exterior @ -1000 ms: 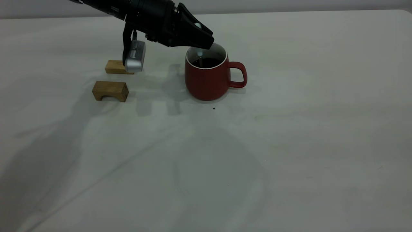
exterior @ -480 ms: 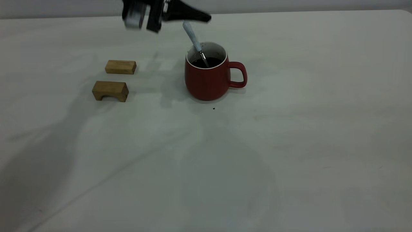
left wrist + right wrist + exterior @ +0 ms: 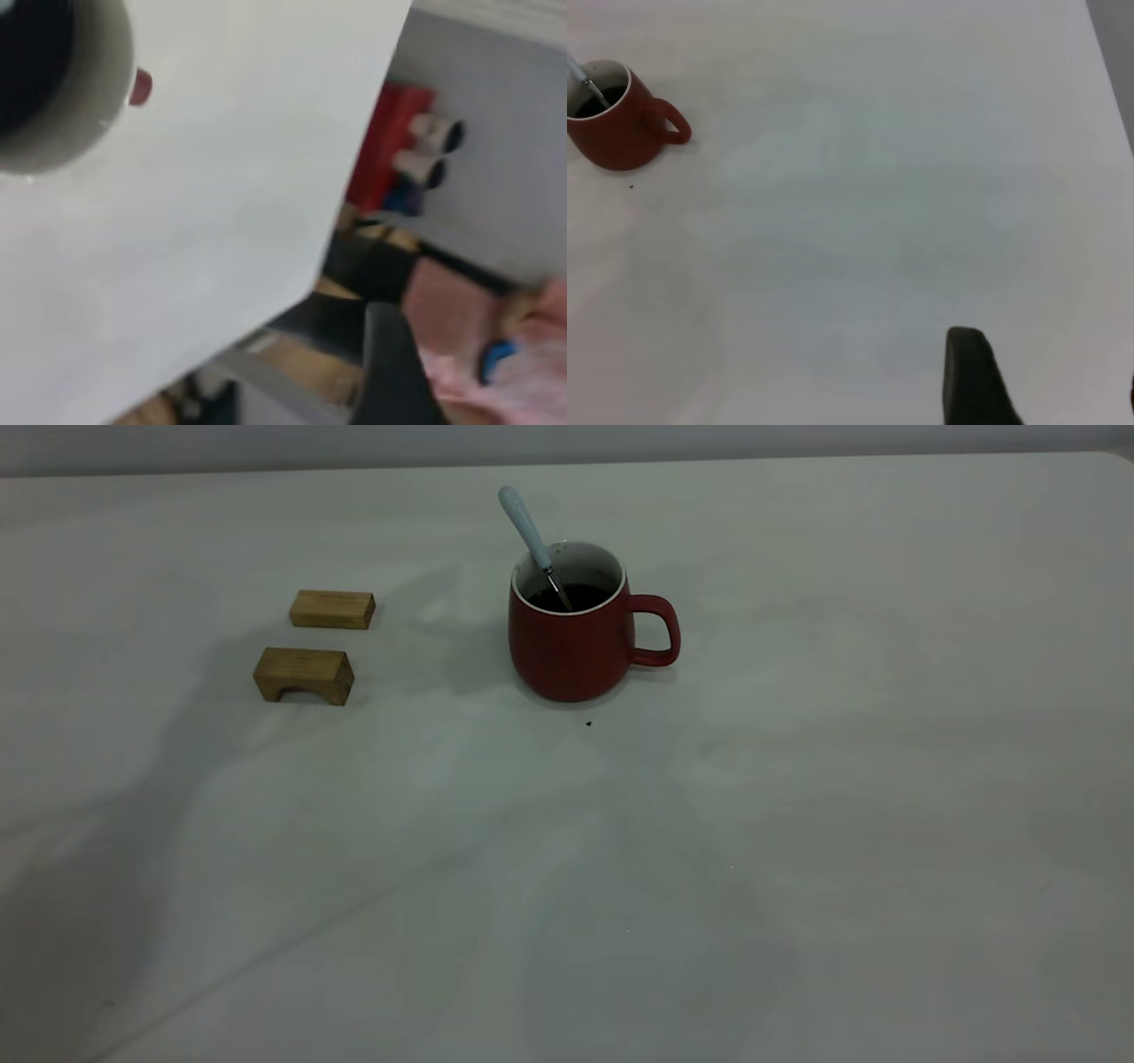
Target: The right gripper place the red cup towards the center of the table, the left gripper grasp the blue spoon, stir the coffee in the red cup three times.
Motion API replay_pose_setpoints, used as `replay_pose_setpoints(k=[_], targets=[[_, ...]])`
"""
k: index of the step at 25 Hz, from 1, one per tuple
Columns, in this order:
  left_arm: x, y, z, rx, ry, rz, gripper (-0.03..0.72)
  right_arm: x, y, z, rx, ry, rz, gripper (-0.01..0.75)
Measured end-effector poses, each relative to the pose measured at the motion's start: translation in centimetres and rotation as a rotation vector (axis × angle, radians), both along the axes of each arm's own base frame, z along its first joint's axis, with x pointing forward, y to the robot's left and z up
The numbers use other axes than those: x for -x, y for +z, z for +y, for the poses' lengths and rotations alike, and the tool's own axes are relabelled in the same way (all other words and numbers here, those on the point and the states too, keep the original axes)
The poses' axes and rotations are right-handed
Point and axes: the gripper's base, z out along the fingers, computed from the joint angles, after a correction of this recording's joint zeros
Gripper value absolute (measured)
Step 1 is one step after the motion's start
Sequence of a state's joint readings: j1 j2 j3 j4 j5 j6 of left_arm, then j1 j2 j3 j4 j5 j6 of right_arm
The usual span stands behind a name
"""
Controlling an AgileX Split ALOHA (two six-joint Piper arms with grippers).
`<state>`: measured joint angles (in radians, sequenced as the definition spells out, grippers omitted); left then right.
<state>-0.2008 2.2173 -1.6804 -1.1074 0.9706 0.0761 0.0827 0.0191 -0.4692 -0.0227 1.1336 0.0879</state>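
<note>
One red cup (image 3: pixel 571 642) sits upper centre on the table (image 3: pixel 797 824), spoon (image 3: pixel 530 536) leaning in its coffee (image 3: pixel 576 595) — well apart from both grippers' fingers, whose spread I cannot tell.

One red cup (image 3: pixel 571 642), one blue spoon (image 3: pixel 529 536), and two wooden blocks (image 3: pixel 332 609) (image 3: pixel 304 675) on one table (image 3: pixel 797 824).

The cup (image 3: pixel 571 642) is standing on the desk (image 3: pixel 797 824) toward its far middle, handle pointing right. The spoon (image 3: pixel 532 540) is leaning in it, bowl in the coffee (image 3: pixel 576 596), handle tilting up and left. Well left of the cup, two wooden blocks (image 3: pixel 304 675) are lying one behind the other.
</note>
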Motion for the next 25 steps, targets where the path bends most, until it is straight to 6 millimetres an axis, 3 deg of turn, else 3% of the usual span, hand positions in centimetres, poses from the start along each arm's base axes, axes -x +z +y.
replay_pose_setpoints(k=[5, 8, 11, 14, 17, 20, 25], targets=[[1.0, 4.3, 0.4, -0.030, -0.080, -0.190, 0.548, 0.0, 0.0, 0.0, 0.000, 0.000, 0.000, 0.460], [2.1, 8.0, 0.7, -0.035, -0.106, -0.298, 0.548, 0.0, 0.0, 0.0, 0.000, 0.000, 0.000, 0.460], [4.3, 12.9, 1.6, -0.110, -0.176, -0.508, 0.548, 0.0, 0.0, 0.0, 0.000, 0.000, 0.000, 0.460], [7.2, 17.7, 3.9, -0.233, -0.224, -0.660, 0.548, 0.0, 0.0, 0.0, 0.000, 0.000, 0.000, 0.460], [10.4, 21.6, 7.8, -0.374, -0.159, -0.684, 0.548, 0.0, 0.0, 0.0, 0.000, 0.000, 0.000, 0.460], [14.1, 24.4, 11.5, -0.562, -0.067, -0.659, 0.548, 0.0, 0.0, 0.0, 0.000, 0.000, 0.000, 0.460], [19.7, 28.6, 14.3, -0.769, 0.095, -0.752, 0.548, 0.0, 0.0, 0.0, 0.000, 0.000, 0.000, 0.460]])
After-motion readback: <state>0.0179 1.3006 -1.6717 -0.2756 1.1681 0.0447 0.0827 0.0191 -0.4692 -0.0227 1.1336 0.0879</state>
